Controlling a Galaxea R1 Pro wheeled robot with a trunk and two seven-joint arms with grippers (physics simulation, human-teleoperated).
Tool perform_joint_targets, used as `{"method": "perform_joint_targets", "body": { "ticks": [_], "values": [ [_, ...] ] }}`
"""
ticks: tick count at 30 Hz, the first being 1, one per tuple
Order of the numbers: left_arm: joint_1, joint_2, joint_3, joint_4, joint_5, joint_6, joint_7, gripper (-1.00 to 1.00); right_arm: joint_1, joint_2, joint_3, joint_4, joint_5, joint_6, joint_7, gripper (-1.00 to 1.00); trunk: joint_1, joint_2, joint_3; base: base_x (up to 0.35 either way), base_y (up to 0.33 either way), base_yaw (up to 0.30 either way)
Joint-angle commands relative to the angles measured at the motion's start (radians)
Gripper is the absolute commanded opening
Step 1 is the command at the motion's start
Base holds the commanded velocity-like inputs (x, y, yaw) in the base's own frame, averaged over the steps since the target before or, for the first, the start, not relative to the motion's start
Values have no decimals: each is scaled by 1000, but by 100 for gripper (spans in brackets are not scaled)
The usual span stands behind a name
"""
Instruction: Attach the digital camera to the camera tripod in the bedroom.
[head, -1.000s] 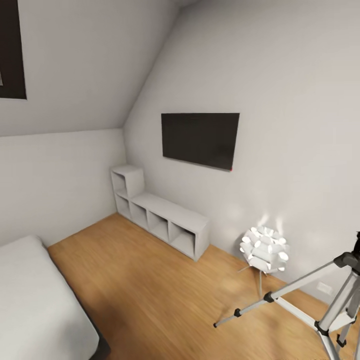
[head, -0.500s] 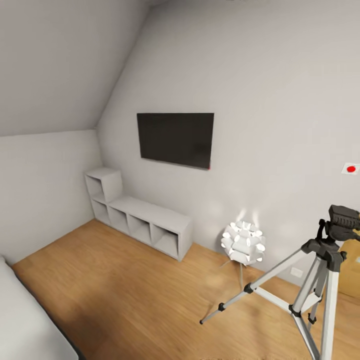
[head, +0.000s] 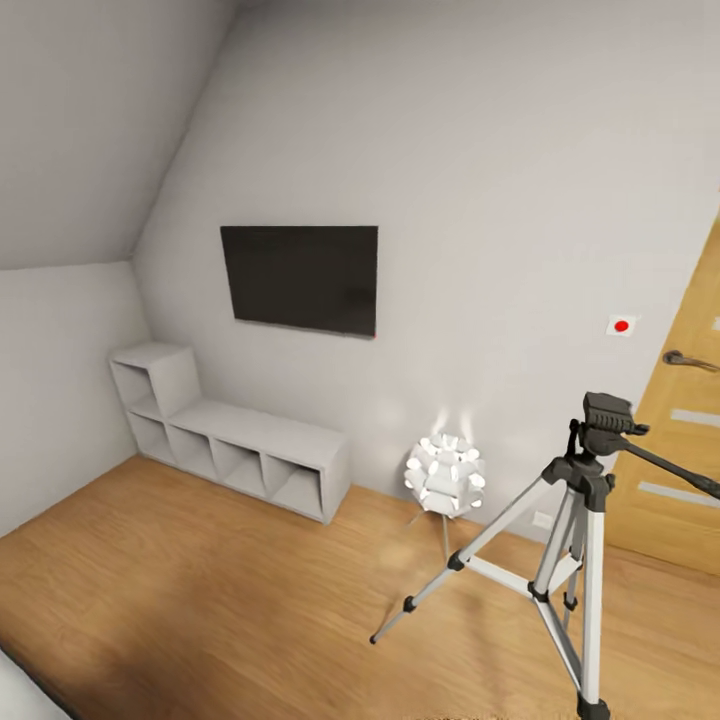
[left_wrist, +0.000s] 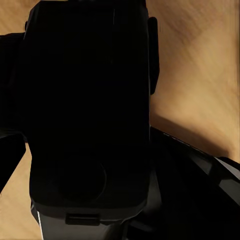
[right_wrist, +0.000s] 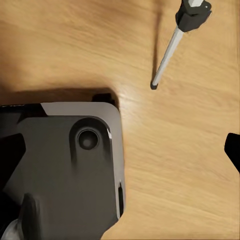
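The camera tripod stands on the wood floor at the right of the head view, silver legs spread, its dark head bare, its pan handle pointing right. One of its legs crosses the floor in the right wrist view. A black boxy body, the digital camera, sits very close in the left wrist view, with dark gripper parts at both of its sides; the left gripper looks shut on it. In the right wrist view two dark fingertips poke in, one at each side edge, with nothing held.
White cube shelves line the wall under a black wall screen. A white spiky globe lamp stands just left of the tripod. A wooden door is behind it, with a white red-dotted wall plate. The robot's grey base shows.
The head view has swung to the right: shelves, screen and lamp slid left, the bed nearly left the picture, the tripod came fully into view and the door appeared.
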Motion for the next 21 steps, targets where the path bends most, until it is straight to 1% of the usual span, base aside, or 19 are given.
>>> {"method": "perform_joint_targets", "body": {
  "ticks": [1, 21],
  "values": [
    [0, 0, -8, 0, 8, 0, -3, -100, -1, 0, -9, 3, 10, -4, 2, 100, 0, -1, 0, 0, 0, -289],
    [0, 0, -8, 0, 11, 0, -1, -100, -1, -1, -9, 3, 10, -4, 1, 100, 0, -1, 0, 0, 0, -289]
  ]
}}
